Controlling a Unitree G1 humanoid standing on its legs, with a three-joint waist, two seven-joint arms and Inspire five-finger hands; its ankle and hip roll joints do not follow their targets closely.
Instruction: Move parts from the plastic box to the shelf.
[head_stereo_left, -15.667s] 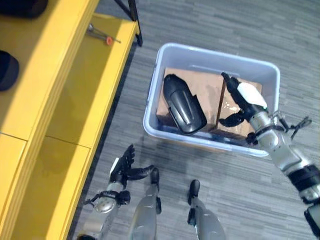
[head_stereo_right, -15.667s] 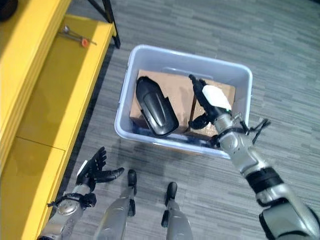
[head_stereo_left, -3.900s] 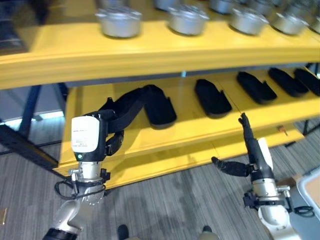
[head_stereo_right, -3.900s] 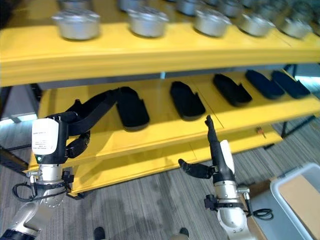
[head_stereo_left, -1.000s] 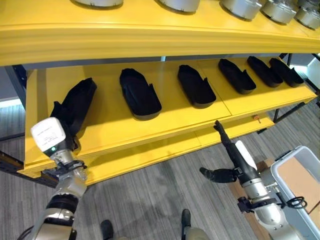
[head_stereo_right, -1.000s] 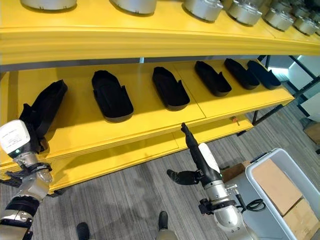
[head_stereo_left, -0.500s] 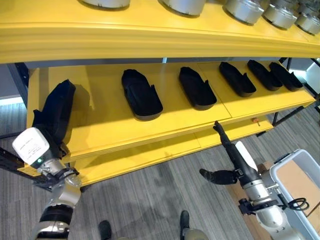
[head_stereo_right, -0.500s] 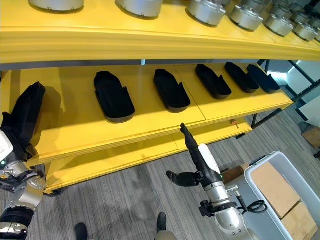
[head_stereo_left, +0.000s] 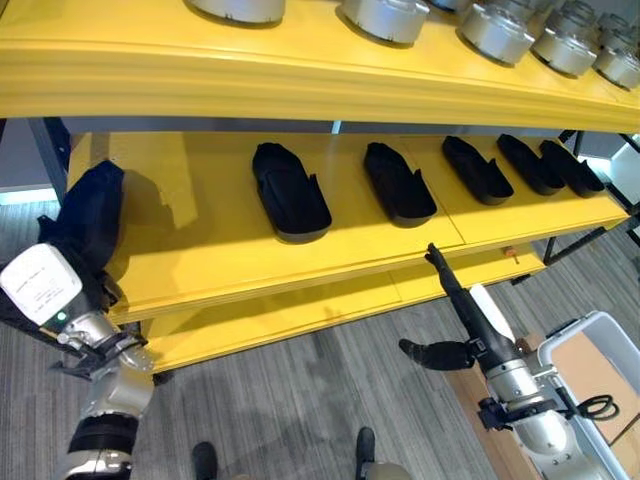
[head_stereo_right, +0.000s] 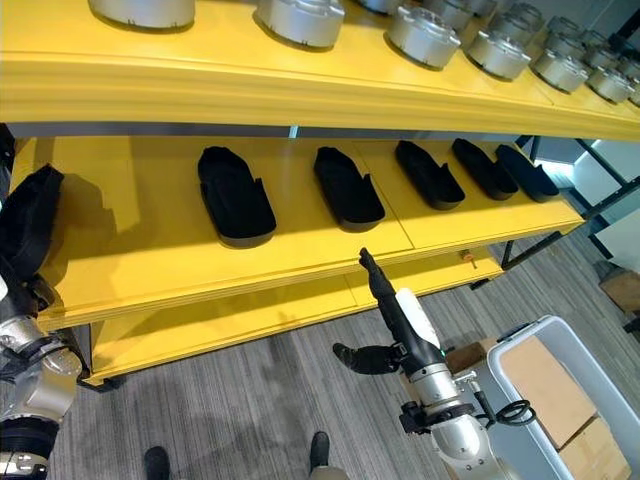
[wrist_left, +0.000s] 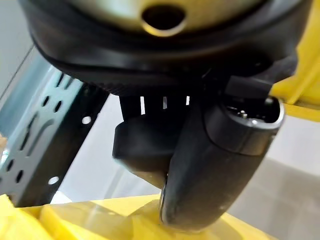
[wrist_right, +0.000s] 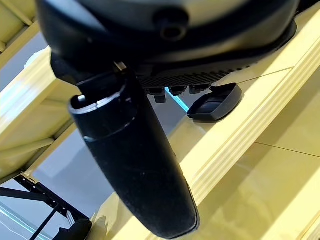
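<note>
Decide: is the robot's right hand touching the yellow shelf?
Apart. In the left eye view the right hand hangs open before the yellow shelf, floor visible beneath it.

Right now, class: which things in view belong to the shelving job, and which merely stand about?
Job:
black part in left hand
plastic box
shelf
parts already shelved
right hand, open

Standing about:
metal pots on the top shelf

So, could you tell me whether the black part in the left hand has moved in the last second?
Yes. The black part has moved left, away from its nearest neighbouring part, held by the left hand.
</note>
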